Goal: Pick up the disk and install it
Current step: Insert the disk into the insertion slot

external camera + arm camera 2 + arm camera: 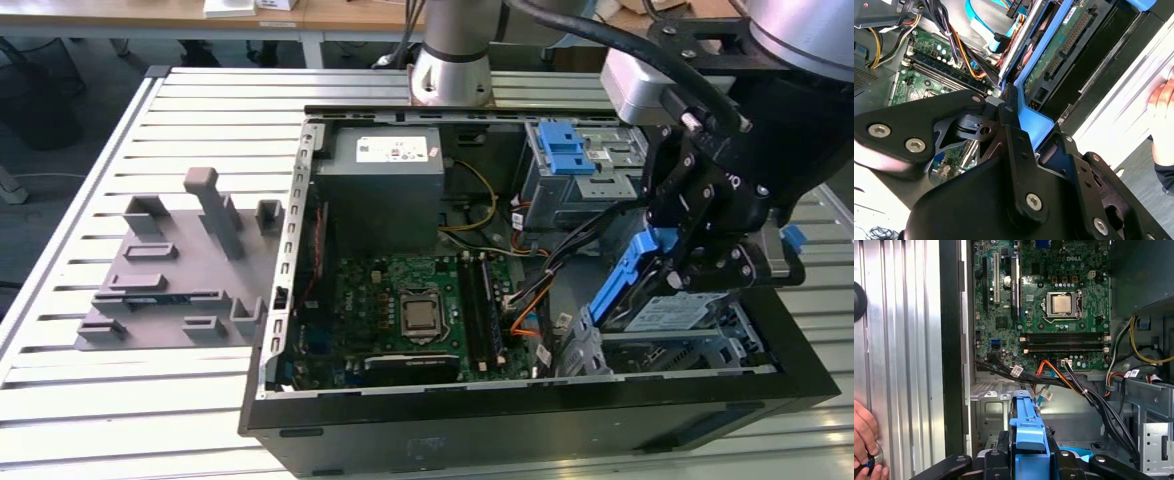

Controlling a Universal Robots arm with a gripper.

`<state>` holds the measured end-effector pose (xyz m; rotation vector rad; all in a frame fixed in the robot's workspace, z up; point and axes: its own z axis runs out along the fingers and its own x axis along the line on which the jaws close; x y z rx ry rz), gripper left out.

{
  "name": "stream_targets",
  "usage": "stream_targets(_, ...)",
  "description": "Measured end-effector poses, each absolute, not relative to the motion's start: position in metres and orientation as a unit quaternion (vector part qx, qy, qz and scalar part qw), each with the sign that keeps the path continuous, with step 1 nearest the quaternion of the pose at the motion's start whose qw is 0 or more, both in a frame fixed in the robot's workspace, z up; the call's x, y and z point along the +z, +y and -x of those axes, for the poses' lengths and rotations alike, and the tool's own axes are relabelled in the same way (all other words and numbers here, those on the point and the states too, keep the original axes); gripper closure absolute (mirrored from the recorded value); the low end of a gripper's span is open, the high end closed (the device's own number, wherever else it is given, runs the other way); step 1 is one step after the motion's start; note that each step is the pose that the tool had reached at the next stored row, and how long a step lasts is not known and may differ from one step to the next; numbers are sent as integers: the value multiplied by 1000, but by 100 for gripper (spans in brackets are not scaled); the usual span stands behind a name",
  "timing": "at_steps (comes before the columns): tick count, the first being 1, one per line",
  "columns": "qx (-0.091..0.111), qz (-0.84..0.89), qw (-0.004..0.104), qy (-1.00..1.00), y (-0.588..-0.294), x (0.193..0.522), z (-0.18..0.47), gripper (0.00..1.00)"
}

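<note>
Jaws clamping tilted disk (658,314), seemingly just above bay (674,352), cables (1104,410) beside

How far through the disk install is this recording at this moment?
Pickup looks done: the gripper is shut on the disk, gripping its blue carrier. In hand: the disk hangs tilted over the grey drive cage at the exterior view's right end of the open computer case. Left: it is not yet seated in the cage.

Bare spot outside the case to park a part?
On the exterior view's left: bare slatted metal table nearer than and beyond the grey plastic fixture. Crowded inside the open black computer case: cables beside the silver disk in its blue carrier, held by the gripper.
</note>
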<state>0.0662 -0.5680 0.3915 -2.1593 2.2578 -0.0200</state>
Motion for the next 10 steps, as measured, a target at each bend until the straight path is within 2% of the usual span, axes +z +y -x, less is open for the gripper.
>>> stream_targets(10, -6, 691, 9, 723, -568, 384, -66, 64)
